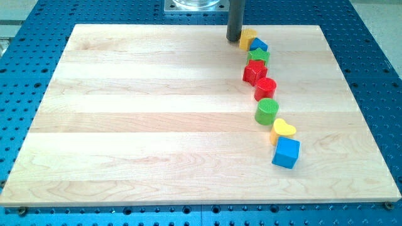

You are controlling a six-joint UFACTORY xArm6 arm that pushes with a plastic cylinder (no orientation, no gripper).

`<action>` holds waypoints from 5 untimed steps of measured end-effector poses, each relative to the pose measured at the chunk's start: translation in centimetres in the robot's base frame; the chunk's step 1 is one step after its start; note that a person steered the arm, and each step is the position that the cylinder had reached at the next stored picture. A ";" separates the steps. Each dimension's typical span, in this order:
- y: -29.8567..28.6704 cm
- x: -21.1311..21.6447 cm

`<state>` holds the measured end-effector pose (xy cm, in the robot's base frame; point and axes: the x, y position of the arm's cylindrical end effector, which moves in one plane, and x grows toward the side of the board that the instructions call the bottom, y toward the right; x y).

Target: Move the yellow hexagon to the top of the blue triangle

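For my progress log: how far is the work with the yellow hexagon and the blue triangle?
Looks nearly done: the yellow hexagon already sits at the upper left edge of the blue triangle, touching it. In hand: my tip stands against the hexagon's left side. Left: perhaps a small nudge toward the view's right, so it lies straight above the triangle.

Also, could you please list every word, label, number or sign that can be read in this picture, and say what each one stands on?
None: no readable text appears anywhere in the camera view.
The wooden board is bare of print.
The blocks, from the yellow hexagon and blue triangle by my tip down to the blue cube, carry no labels.
The perforated blue table shows only holes.
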<state>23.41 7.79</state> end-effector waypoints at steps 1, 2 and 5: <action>-1.4 2.8; -0.3 3.4; -3.7 2.5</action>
